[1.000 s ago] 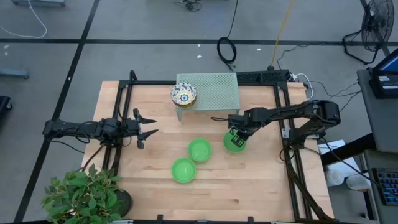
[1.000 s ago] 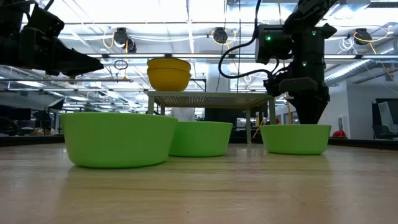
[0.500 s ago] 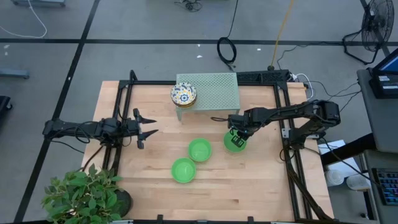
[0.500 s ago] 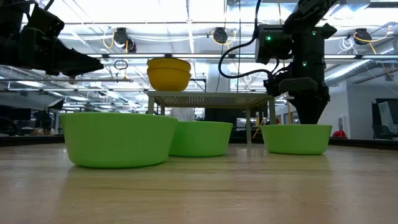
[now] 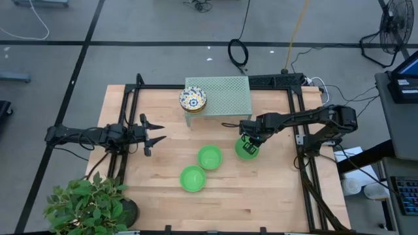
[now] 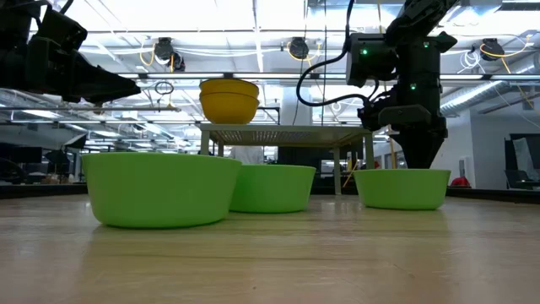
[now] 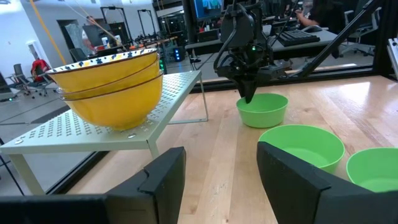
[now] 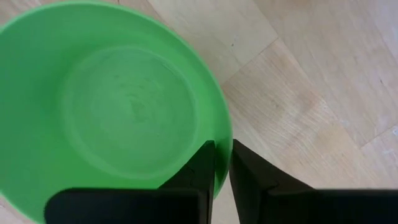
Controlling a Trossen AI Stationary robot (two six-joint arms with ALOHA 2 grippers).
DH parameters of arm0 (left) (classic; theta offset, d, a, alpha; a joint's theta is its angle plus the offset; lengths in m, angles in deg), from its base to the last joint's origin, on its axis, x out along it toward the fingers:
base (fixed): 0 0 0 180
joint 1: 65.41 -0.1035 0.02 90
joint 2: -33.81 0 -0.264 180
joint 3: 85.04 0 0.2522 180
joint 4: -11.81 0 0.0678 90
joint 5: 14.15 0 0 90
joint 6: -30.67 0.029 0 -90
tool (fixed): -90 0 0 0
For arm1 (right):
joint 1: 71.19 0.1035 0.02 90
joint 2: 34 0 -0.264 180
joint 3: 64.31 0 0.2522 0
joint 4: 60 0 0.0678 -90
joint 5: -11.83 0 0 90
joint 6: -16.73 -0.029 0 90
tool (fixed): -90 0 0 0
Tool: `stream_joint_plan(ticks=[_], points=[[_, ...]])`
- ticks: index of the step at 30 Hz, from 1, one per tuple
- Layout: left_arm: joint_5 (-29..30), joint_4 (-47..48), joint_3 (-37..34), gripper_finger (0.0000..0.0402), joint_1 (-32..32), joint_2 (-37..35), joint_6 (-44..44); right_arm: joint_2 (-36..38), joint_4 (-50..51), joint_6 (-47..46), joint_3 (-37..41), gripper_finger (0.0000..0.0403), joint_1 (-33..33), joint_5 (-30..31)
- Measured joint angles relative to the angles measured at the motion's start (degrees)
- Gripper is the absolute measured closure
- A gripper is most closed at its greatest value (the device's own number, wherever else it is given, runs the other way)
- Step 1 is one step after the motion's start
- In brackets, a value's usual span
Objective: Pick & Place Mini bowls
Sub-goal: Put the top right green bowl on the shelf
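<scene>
Right gripper (image 5: pixel 247 145) pinches the rim of a green bowl (image 5: pixel 245 149), one finger inside, one outside. Bowl sits upright, mouth up. Left gripper (image 5: pixel 155 134) waits spread, well apart.

A robotics lab or workshop: an open hall with ceiling strip lights (image 6: pixel 126 34), exposed ducts (image 6: pixel 485 93), monitors (image 7: pixel 208 6), office chairs, floor cables (image 5: pixel 238 52).

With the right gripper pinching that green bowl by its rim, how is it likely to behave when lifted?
The green bowl looks thin-walled and plastic, so probably light and stiff. The right gripper clamps only one spot on the rim, so it may tilt and hang off-centre. Its smooth, glossy wall could slip between the fingers.
</scene>
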Motion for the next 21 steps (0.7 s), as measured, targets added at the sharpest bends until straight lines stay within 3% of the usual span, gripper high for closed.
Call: stream_joint_plan(ticks=[21], points=[[0.0, 0.0, 0.0, 0.0199, 0.0, 0.0, 0.0, 0.0, 0.0, 1.8, 0.0, 0.0372, 0.0, 0.1]])
